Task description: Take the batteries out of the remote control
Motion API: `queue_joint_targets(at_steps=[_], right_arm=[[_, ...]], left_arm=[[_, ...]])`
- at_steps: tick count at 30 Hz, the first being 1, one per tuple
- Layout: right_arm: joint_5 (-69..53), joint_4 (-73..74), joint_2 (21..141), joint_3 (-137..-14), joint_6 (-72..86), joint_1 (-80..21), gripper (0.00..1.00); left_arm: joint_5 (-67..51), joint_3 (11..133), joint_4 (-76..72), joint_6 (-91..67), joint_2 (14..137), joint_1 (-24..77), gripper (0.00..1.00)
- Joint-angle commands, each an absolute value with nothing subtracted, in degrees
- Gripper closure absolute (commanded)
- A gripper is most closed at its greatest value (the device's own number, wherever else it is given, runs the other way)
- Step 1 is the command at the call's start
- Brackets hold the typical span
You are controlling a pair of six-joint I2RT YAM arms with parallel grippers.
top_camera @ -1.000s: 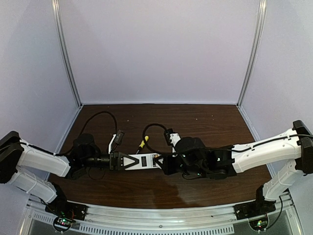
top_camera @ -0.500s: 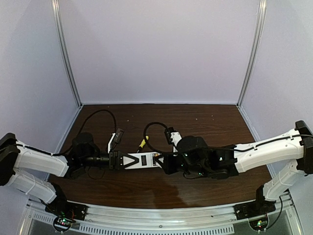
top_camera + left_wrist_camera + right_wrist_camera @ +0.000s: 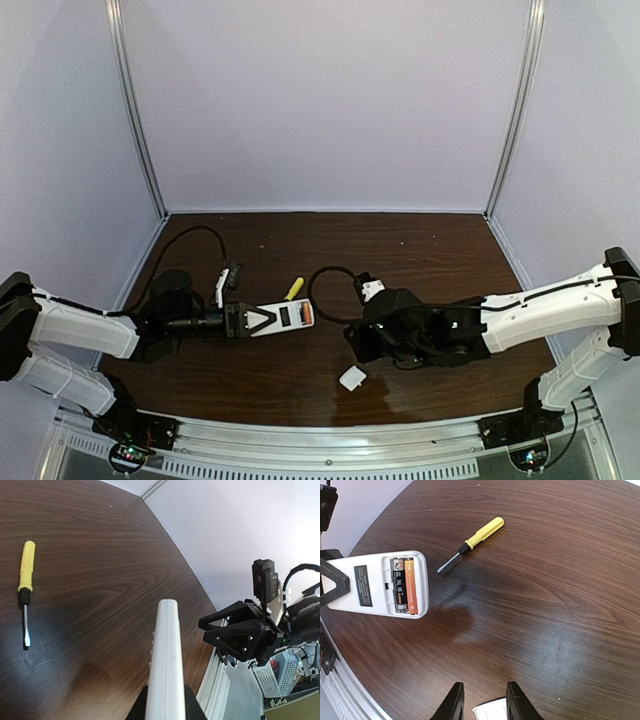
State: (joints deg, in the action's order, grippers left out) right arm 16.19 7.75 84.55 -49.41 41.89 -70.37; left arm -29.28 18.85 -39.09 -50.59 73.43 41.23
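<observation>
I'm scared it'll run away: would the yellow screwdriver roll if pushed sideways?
Probably yes: the screwdriver has a round-looking handle and lies flat on the smooth table, so it may roll. It looks stiff and slim, so likely light.

- No wording can be read with certainty in any of the views.
- A dark label [image 3: 362,585] is seen on the white back of the remote control [image 3: 380,587]; rows of pale print are carried on it, but they are too small to be made out.
- Markings are seen on the batteries [image 3: 405,586] lying in the open compartment, one dark-cased and one orange; small characters are shown along each, yet none can be deciphered.
</observation>
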Motion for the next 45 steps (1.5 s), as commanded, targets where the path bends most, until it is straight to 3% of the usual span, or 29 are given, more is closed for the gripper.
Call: queue_joint_targets(at_steps=[1, 5, 9, 12, 18, 25, 31, 37, 41, 45], right_arm=[[18.2, 9.1, 83.3, -48.7, 41.4, -70.1, 0.69], [16.6, 5.8, 82.3, -47.5, 39.6, -70.1, 0.68], [8.3, -5.0, 79.8, -42.8, 34.6, -70.0, 0.35], [4.2, -9.6, 78.1, -40.2, 33.1, -68.9, 0.16], [-6.9, -18.1, 76.6, -37.8, 31.8, -65.8, 0.02], [-15.5, -24.8, 80.4, -39.1, 31.8, -62.6, 0.01], [-21.4, -28.3, 85.4, -42.3, 31.8, -61.4, 0.06], [-26.7, -31.5, 88.7, -44.2, 31.8, -61.3, 0.18], [-28.8, -32.8, 90.0, -45.1, 32.2, -61.3, 0.32], [-29.1, -32.5, 90.3, -45.5, 32.2, -61.3, 0.34]], left_arm=[[-28.0, 18.9, -40.4, -49.3, 72.5, 41.2, 1.0], [-27.8, 18.9, -39.9, -48.8, 72.0, 41.2, 1.0], [-28.6, 19.0, -39.9, -48.6, 71.4, 41.2, 1.0], [-30.6, 18.9, -40.9, -48.7, 71.2, 41.2, 1.0], [-36.7, 18.3, -46.3, -51.2, 71.4, 41.2, 1.0], [-39.0, 18.0, -47.8, -51.8, 70.5, 41.5, 1.0], [-40.8, 18.0, -49.8, -52.4, 70.8, 42.1, 1.0], [-41.8, 18.1, -51.3, -52.8, 71.5, 42.5, 1.0], [-42.4, 18.1, -52.0, -53.3, 71.8, 42.5, 1.0], [-42.7, 17.9, -52.5, -53.6, 71.8, 42.5, 1.0]])
